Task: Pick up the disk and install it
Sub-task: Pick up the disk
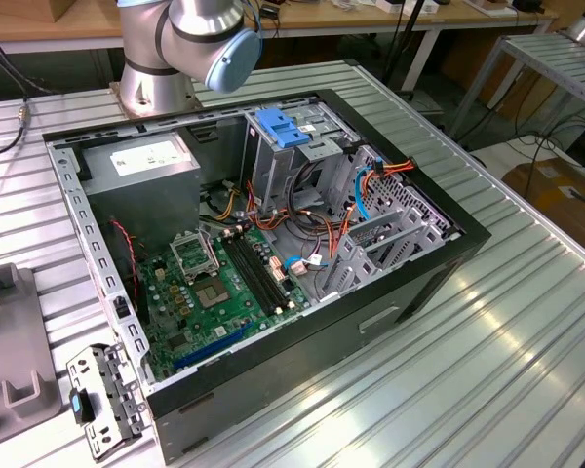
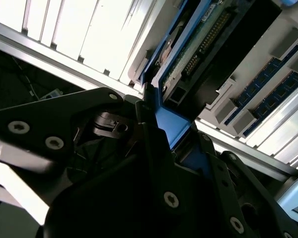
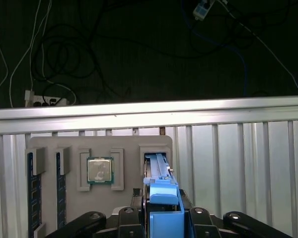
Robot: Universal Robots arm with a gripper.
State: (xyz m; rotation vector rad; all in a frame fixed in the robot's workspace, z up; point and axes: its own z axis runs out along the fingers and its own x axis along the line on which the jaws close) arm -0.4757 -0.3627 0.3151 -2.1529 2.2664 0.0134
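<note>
gripper: black two-finger gripper (image 3: 165, 220), jaws narrow, one on each side of the blue end of the carrier; they look pressed onto it in both wrist views (image 2: 171, 124)
disk: flat metal hard disk in a blue plastic carrier frame (image 3: 158, 166), standing on edge in a slot of the tray; green circuit side shows in the second wrist view (image 2: 193, 49)
tray: grey moulded parts tray (image 3: 124, 146) on the ribbed aluminium table (image 1: 487, 370); the disk's slot is just beside the pocket with the square silver CPU chip (image 3: 100, 170)
case: open black computer case (image 1: 409, 283), well apart from the tray; metal drive cage with blue handle (image 1: 278, 127) at the back
stage: grasp made, disk not yet out of its slot, as judged
risk 1: grip is on the plastic end only, so the disk could pivot or slip under its own weight
risk 2: a skewed pull could jam the disk in the slot and drag the tray
risk 3: the carrier frame may flex, loosening the hold
</note>
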